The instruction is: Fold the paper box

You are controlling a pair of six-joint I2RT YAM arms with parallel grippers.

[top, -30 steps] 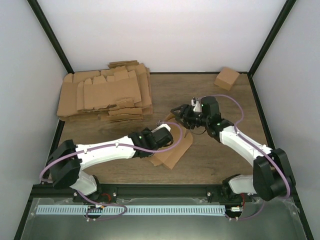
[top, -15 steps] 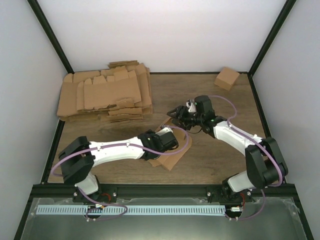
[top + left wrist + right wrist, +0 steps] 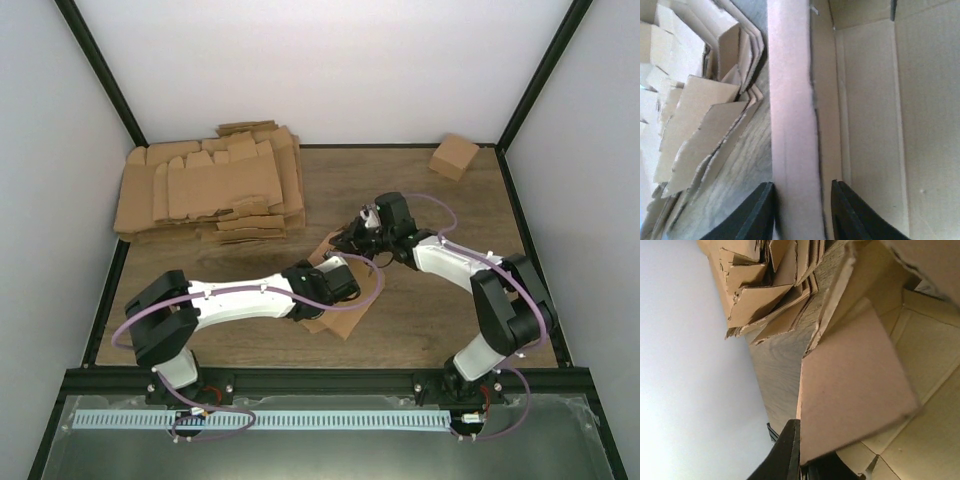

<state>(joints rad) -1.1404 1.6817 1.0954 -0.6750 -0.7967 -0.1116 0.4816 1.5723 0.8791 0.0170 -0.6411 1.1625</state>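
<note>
The paper box [image 3: 347, 310] lies half-formed in the middle of the worktop [image 3: 410, 190], slightly nearer the arms' bases, with both arms bent in over it. The left pincer [image 3: 801, 192] stands astride one upright wall of the box with its jaws slackened: the cardboard runs between the two dark fingers [image 3: 760, 212], and a sliver of gap shows on one side, so it looks released rather than pinching. The right pincer [image 3: 807, 460] comes in from the far side and is clenched on a flap of the same box, the flap's lower edge vanishing between its fingers. Off to the far left sits the ragged pile of cardboard blanks [image 3: 205, 190], well apart from the small cube-like carton [image 3: 453, 157] in the far right corner.
</note>
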